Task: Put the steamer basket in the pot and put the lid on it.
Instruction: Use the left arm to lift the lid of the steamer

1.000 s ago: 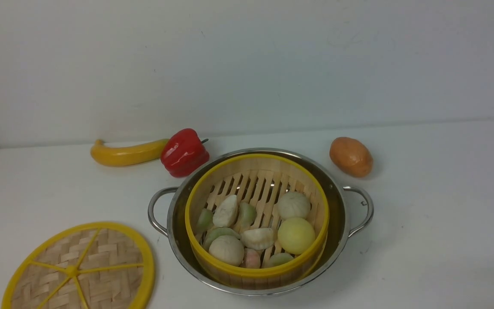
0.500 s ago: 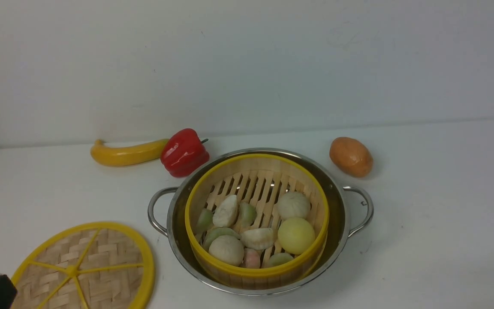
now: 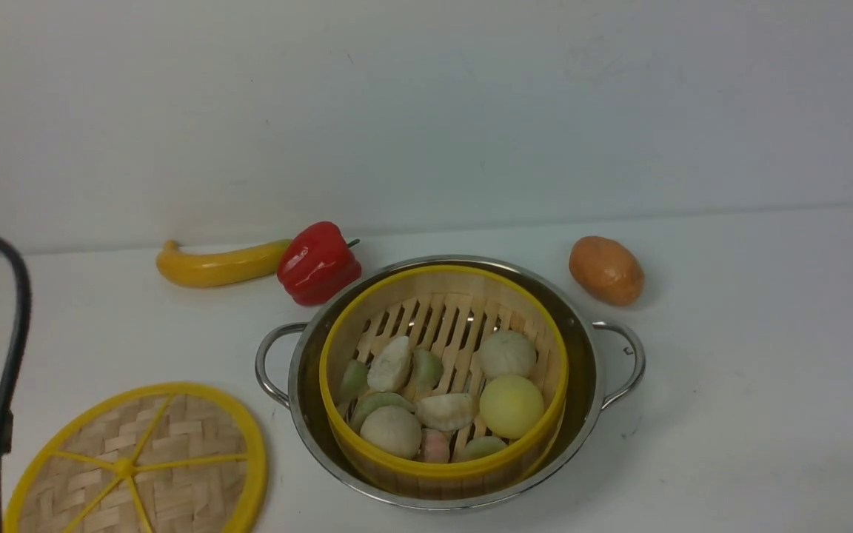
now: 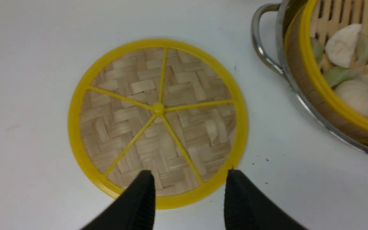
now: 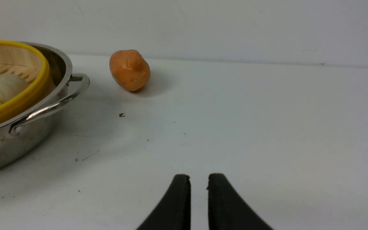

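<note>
Standing here, I see the pot [image 3: 582,348] in the middle of the white surface [image 3: 752,370], its loop handles at 3 and 9 o'clock. The steamer basket [image 3: 463,285] sits inside it, yellow rim rising above the steel edge, with pale dumplings and buns [image 3: 512,406] on its slatted floor. The basket is uncovered.

The lid [image 3: 175,429] lies flat on the surface at about 8 o'clock from the pot, just beside the left handle but not touching it.

In the left wrist view, the left gripper [image 4: 189,172] hangs over the lid's edge. Its two black fingers are about half open, with nothing between them. In the front view only a black cable [image 3: 19,311] and a dark part of that arm show at the left edge.

The right gripper [image 5: 198,175] is low over bare surface, well apart from the pot's right side. Its fingers are nearly together, with a thin slit between them, and grasp nothing.

A red pepper [image 3: 318,263] sits at 11 o'clock from the pot, touching a yellow banana [image 3: 219,265] further left. An orange-brown potato [image 3: 606,270] rests at about 1 o'clock.
</note>
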